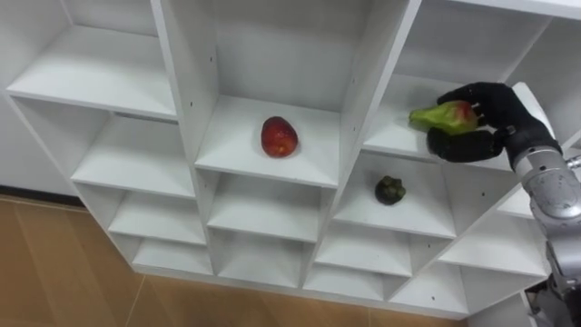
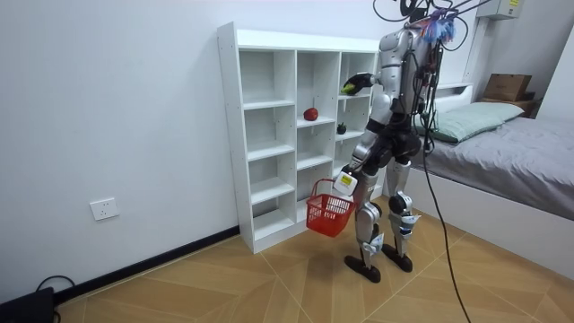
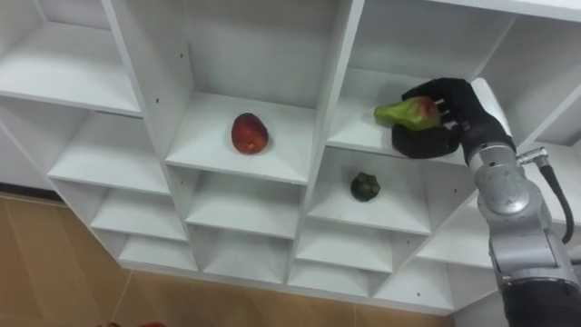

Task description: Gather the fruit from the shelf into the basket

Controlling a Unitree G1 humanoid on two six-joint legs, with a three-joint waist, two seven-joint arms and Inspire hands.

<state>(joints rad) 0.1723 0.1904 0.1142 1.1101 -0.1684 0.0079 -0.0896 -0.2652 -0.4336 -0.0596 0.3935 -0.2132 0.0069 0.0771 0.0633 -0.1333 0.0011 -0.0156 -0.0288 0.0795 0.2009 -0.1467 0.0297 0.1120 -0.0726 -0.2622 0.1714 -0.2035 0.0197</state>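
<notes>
Right hand (image 1: 497, 116) is curled round the green-red fruit (image 1: 443, 116) at the front edge of the closet's (image 1: 182, 73) right-column shelf, arm stretched up and forward. Best bet: keep the wrap firm, draw straight back clear of the edge, then lower toward the red basket (image 2: 328, 213) gripped by the left hand (image 2: 345, 184). Red fruit (image 1: 279, 136) and dark fruit (image 1: 390, 189) wait on their shelves.

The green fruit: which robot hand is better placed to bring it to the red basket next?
The right. The right robot hand is curled round the green fruit at the white shelf, while the left robot hand hangs low carrying the red basket.
</notes>
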